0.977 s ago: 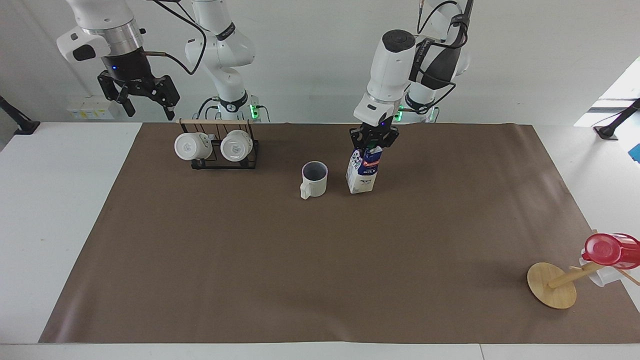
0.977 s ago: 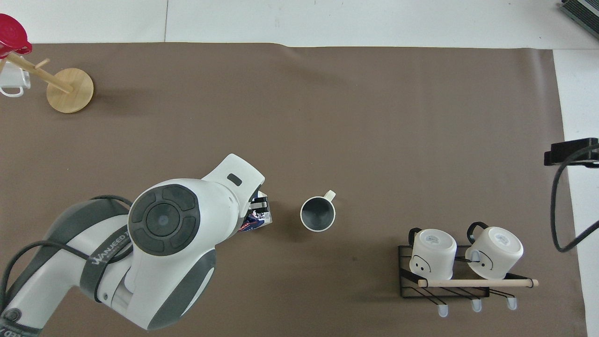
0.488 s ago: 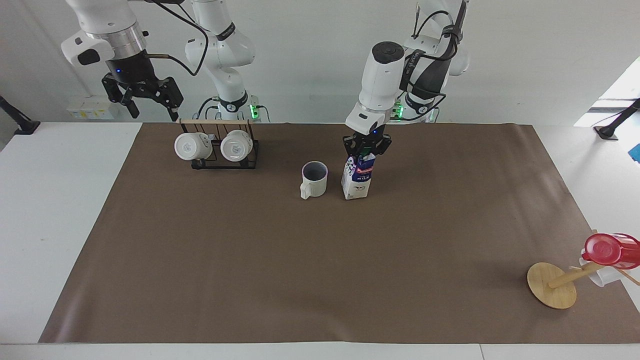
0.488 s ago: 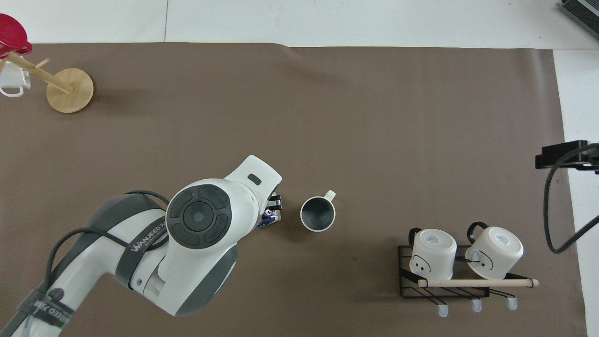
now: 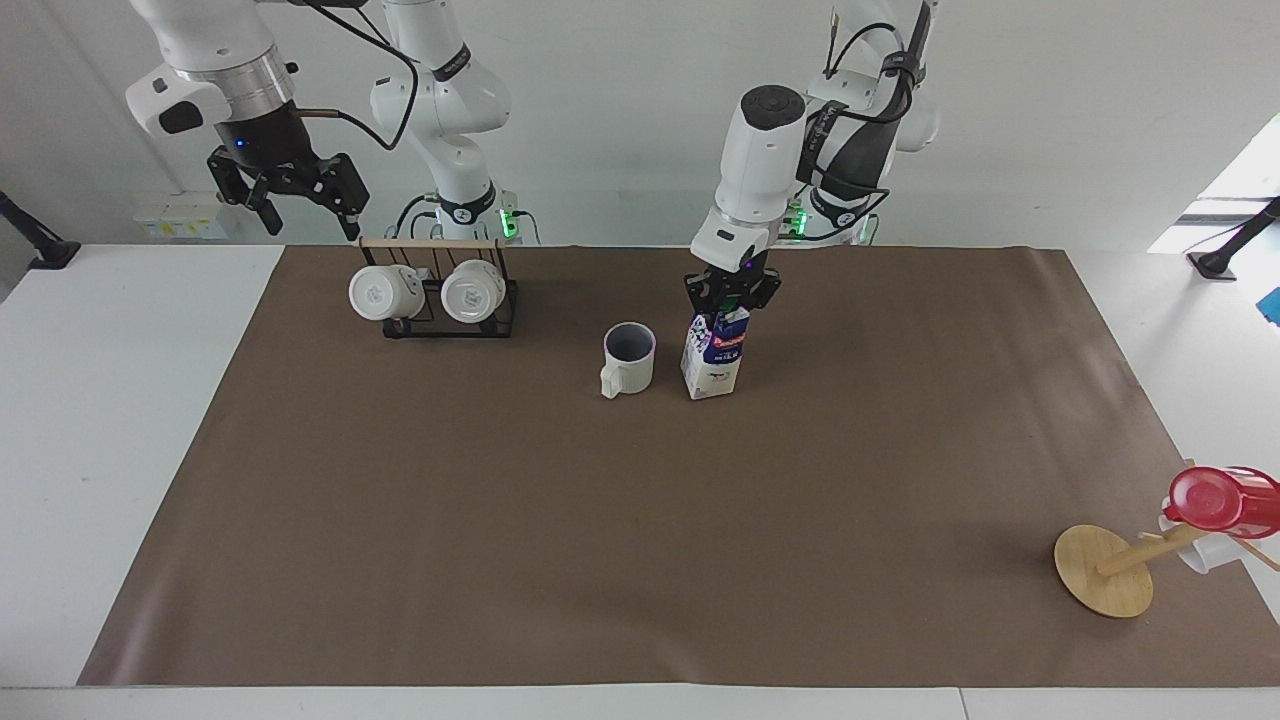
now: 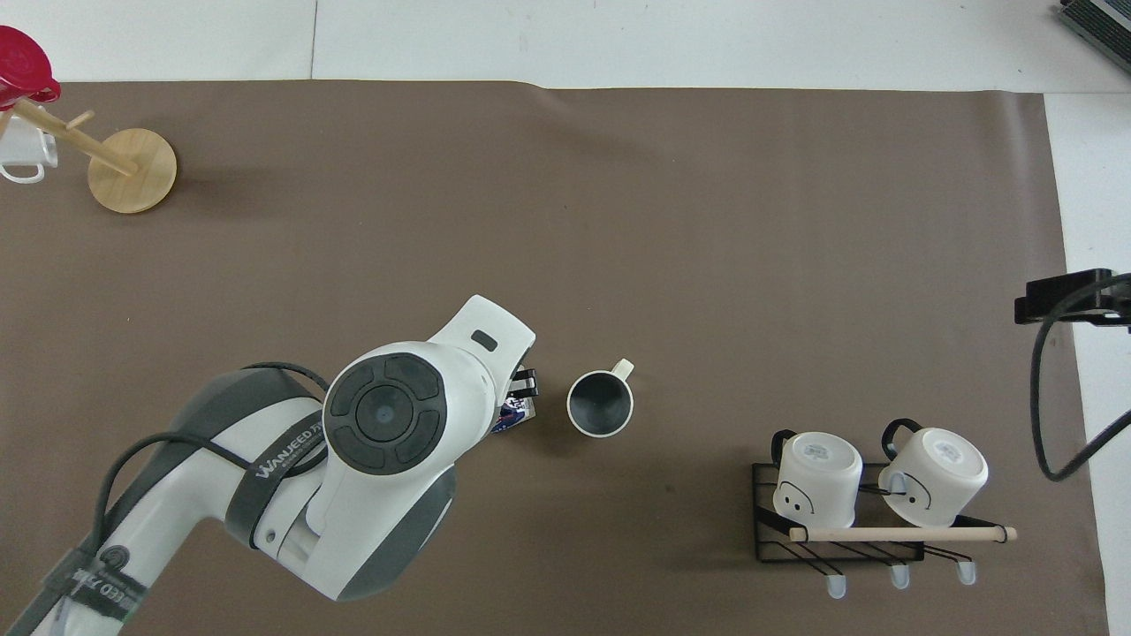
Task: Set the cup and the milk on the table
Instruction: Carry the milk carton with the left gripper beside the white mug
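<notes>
Standing on the brown sheet of the table [image 5: 400, 520], the milk [image 5: 713, 356] has the left gripper [image 5: 731, 299] clamped down on its gabled top, fingers pinching the ridge from either side. The carton looks upright, its base on the sheet. Seen from overhead, most of it hides under the arm's white wrist, with only a sliver of blue and red print showing [image 6: 514, 415].

Taking the carton as the centre of a clock in the facing view, the cup [image 5: 628, 359] sits just beside it at nine o'clock, apart from it, mouth up, handle turned away from the robots. Toward ten o'clock is a black wire rack [image 5: 447, 300] carrying two white mugs [image 5: 428, 292] on their sides, round bases showing. The right gripper [image 5: 292, 200] hangs in the air over that end of the table, to one side of the rack, its fingers spread and holding nothing; that arm waits.

Down at four o'clock, at the left arm's end, a wooden mug tree [image 5: 1108, 568] stands with a red translucent cup [image 5: 1222, 501] on it.
</notes>
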`<move>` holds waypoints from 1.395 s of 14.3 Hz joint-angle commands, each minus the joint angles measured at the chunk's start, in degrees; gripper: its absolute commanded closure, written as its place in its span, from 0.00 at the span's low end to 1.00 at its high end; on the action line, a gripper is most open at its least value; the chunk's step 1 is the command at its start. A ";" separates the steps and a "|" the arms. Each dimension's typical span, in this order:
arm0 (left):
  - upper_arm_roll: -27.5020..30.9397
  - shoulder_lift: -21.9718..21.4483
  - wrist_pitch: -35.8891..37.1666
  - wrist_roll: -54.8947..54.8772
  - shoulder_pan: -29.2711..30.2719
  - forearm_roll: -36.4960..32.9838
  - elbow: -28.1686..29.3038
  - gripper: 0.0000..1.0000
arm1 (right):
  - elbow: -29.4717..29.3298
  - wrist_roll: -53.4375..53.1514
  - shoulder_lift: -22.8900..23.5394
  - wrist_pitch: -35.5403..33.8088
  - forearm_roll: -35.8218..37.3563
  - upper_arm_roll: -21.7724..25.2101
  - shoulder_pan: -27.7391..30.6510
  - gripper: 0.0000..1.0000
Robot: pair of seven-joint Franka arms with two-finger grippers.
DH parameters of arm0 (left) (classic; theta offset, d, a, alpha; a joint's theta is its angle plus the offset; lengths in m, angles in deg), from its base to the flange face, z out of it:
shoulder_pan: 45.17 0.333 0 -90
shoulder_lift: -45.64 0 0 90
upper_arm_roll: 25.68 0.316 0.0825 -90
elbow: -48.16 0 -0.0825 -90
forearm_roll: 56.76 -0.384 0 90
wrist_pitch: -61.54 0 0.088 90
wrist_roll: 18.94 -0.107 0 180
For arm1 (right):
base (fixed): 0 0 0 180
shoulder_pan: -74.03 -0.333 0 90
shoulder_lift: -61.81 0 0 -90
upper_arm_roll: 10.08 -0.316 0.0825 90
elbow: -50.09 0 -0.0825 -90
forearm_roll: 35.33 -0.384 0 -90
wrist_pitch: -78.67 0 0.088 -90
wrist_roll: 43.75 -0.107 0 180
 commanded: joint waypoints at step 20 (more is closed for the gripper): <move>1.96 -2.87 19.64 -7.36 7.34 -0.33 -14.02 0.00 | 0.60 1.36 -0.27 -0.82 0.83 -0.01 0.41 0.00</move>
